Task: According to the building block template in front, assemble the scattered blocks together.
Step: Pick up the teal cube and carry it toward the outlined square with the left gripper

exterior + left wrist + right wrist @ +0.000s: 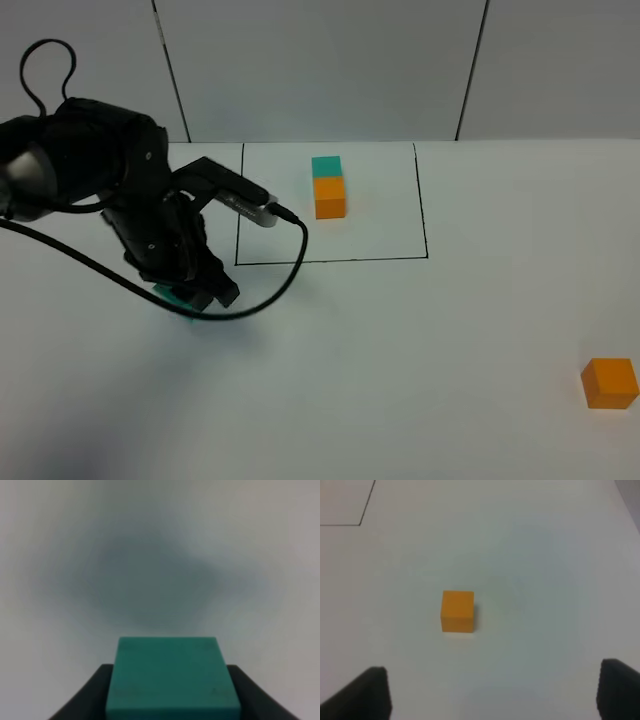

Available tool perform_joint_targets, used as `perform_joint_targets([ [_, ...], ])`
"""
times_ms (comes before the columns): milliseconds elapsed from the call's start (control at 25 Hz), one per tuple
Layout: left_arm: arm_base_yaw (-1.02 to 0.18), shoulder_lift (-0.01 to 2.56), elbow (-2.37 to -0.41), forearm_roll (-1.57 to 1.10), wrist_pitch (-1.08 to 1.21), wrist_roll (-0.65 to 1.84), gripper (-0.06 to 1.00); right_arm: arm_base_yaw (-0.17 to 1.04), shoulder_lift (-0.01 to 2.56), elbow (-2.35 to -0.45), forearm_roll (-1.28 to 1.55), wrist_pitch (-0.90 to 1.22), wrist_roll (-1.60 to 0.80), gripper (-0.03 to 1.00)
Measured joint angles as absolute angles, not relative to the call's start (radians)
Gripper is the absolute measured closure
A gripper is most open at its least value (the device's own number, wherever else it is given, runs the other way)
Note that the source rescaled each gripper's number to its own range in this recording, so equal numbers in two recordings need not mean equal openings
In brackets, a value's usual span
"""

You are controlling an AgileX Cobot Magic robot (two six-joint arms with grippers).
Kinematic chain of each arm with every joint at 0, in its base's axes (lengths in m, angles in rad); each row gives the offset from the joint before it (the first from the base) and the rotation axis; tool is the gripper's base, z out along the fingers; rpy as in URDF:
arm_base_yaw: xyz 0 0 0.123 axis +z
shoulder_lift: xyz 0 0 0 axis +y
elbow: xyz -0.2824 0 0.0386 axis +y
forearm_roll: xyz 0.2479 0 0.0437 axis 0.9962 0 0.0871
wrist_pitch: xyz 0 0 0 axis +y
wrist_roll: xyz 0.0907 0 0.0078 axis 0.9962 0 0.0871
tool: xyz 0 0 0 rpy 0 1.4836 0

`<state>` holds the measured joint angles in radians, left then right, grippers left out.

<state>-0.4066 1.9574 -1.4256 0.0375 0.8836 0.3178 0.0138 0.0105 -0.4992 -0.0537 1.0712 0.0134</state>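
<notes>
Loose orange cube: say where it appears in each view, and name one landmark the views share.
Exterior high: the loose orange cube lies alone near the lower right edge.
Left wrist: not in it; a teal cube fills the foreground.
Right wrist: the cube sits near the picture's middle, ahead of the open right gripper.
Shared landmark: the black drawn frame's corner, also seen in the right wrist view, not the left.

A table (400,350) held a template pair (329,187) and two loose blocks.
The pair stood inside the drawn rectangle (330,261) at the far middle, one cube behind the other, touching. The left block (172,677) sat before the rectangle's near left corner, within the left gripper (195,292). The right block (610,383) lay well apart, front right.
</notes>
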Motion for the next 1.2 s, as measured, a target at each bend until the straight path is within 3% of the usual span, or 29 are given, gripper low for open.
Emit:
perform_joint_targets([
  [320,-0.505,2.204,-1.738,0.036,1.008,0.727,0.94,0.014,0.011,-0.499,-0.054,1.071,0.013,0.27],
  [720,-0.585,2.449,-2.124,0.035,1.181,0.857,0.94,0.014,0.011,-0.499,-0.054,1.071,0.013,0.27],
  [1200,-0.602,2.520,-2.179,0.033,1.193,0.964,0.94,0.014,0.011,-0.499,-0.054,1.071,0.013,0.27],
])
